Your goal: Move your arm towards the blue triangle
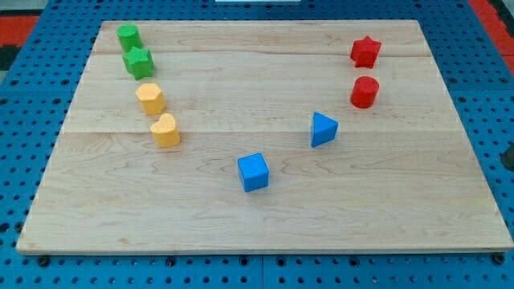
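The blue triangle, a small solid-coloured wedge block [324, 128], sits right of the middle of the pale wooden surface [265, 225], nearer its right edge than its left, with a blue cube [253, 172] towards the bottom edge and a red cylinder [364, 92] towards the top right corner. It looks light, stiff and likely to slide easily; I'd meet a flat side. My tip shows partly at the picture's right edge, just off the board's right side. No containers here.

One camera looks down at a slant from the board's [265, 217] near long edge. The whole board fits the frame, the pegboard [32, 104] showing around it.
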`<state>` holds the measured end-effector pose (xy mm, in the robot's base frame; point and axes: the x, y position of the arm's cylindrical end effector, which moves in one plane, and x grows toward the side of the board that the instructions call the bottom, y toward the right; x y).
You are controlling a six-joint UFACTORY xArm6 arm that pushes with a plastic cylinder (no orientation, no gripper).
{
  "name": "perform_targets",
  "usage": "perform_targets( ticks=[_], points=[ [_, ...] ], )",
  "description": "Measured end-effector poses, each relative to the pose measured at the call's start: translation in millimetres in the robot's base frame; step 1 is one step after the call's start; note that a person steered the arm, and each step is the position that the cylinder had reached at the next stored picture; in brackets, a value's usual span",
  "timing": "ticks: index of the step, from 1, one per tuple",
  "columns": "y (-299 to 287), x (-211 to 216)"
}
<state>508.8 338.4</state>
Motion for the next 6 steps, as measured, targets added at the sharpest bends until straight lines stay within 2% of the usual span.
perform_targets(
  ticks=[5, 6],
  points=[
    [-0.1, -1.2],
    [-33.7, -11.2]
  ],
)
